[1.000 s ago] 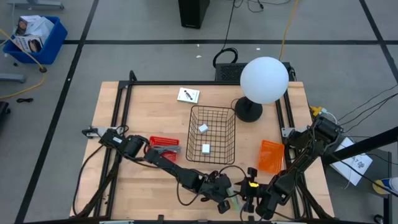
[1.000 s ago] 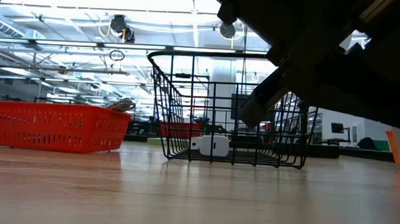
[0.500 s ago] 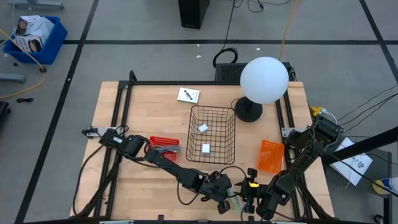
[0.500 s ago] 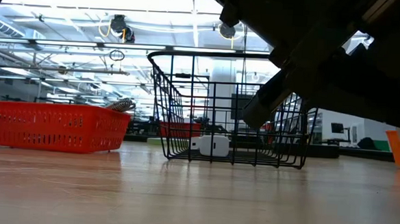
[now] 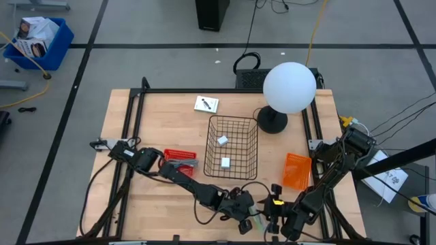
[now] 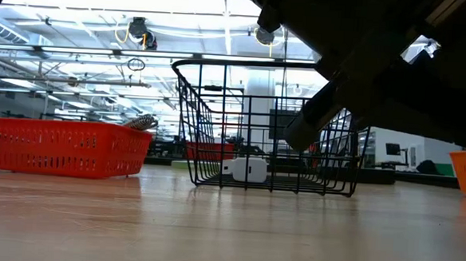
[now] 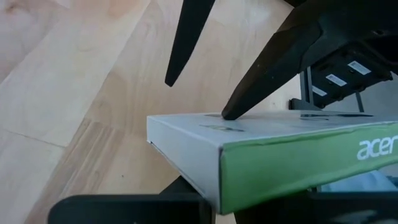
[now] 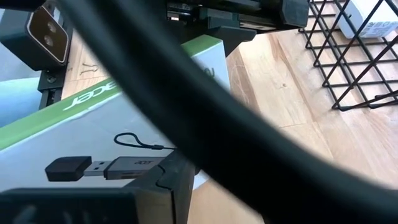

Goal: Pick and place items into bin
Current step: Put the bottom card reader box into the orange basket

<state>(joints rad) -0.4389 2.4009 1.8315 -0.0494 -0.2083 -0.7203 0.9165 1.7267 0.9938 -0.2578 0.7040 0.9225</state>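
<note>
A white carton with a green "acer" side (image 7: 292, 165) sits between both grippers at the table's near edge (image 5: 256, 222); its face shows a USB stick (image 8: 99, 167). My left gripper (image 5: 245, 215) is shut on it. My right gripper (image 7: 198, 99) is open over it. Two white blocks (image 5: 223, 139) (image 5: 225, 162) lie in the black wire basket (image 5: 232, 122). A grey metal piece (image 6: 141, 122) pokes out of the red basket (image 5: 179, 159). A white card (image 5: 206, 104) lies flat near the far edge. I see no slim teal tool. My left gripper holds the carton by one end (image 8: 214, 46), coming at a slant from the table's left; its own body hides the pinch in the left wrist view. The carton is steeply tilted. My right gripper rests one fingertip (image 7: 229, 112) on the carton's white face (image 7: 249, 124), and the other fingertip (image 7: 170, 82) stands free past the edge.
An orange bin (image 5: 296, 170) stands at the right. A lamp with a white globe (image 5: 289, 87) stands at the far right corner. A thick black cable (image 8: 205, 124) crosses the right wrist view. Bare wood lies between the red basket and the near left edge.
In the low view a dark arm link close to the camera has drifted slightly toward the table's right; which arm it belongs to I cannot tell. The baskets and the things in them have stayed put.
</note>
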